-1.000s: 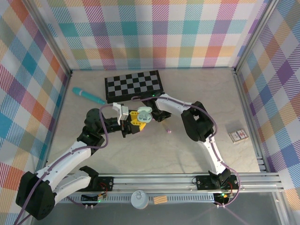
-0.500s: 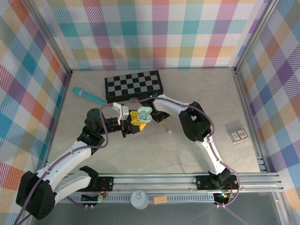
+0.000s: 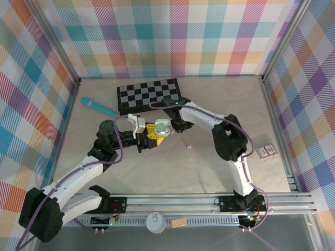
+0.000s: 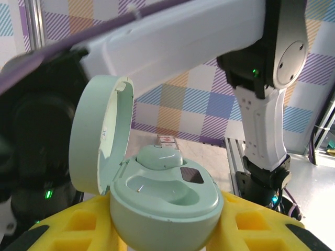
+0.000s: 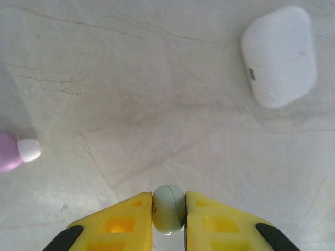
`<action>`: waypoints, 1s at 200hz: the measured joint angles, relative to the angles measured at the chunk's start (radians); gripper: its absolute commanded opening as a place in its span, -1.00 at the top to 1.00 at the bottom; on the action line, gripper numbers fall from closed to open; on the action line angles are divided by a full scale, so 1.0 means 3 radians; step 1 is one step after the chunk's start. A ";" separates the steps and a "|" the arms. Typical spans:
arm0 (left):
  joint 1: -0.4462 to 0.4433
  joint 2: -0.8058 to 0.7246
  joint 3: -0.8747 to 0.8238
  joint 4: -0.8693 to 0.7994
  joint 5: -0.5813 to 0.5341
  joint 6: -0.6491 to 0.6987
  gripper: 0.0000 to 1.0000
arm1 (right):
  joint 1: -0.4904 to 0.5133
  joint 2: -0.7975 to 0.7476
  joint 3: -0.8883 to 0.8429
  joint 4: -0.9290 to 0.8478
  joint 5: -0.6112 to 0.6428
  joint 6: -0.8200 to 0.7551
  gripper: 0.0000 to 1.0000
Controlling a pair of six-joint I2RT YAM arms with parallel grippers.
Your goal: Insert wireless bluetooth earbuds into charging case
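A pale green charging case (image 4: 166, 209) stands open between the yellow fingers of my left gripper (image 4: 165, 232), which is shut on it. Its lid (image 4: 98, 142) is tipped up to the left. One pale green earbud (image 4: 159, 157) sits in the far slot, and the near slot (image 4: 167, 192) is bare. From above, the case (image 3: 161, 127) hangs over the table's middle. My right gripper (image 5: 168, 217) is shut on a second pale green earbud (image 5: 168, 208), above the table just right of the case, where the right gripper (image 3: 176, 125) shows from above.
A pink earbud (image 5: 14, 151) and a white closed case (image 5: 279, 55) lie on the table below the right gripper. A checkerboard (image 3: 149, 95) sits at the back, a teal pen (image 3: 98, 106) to its left, and a small card box (image 3: 267, 150) at the right.
The right arm has swung: its elbow moved right and its wrist shifted toward the checkerboard. The left arm and the case have barely moved.
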 measured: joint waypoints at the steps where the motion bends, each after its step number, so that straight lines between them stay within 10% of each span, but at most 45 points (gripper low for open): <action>1: 0.0000 0.0000 0.0000 0.0000 0.0000 0.0000 0.30 | -0.0010 -0.0020 -0.0015 0.0006 -0.0010 0.0006 0.62; 98: 0.0000 0.0183 0.0000 0.0113 -0.0062 0.0000 0.30 | -0.0799 -0.1214 -0.1027 0.0319 -0.0820 0.0247 0.63; 200: -0.0001 0.0656 0.0149 0.0387 -0.0088 0.0024 0.30 | -0.0846 -0.2350 -0.1129 0.0309 -0.1700 0.0477 0.64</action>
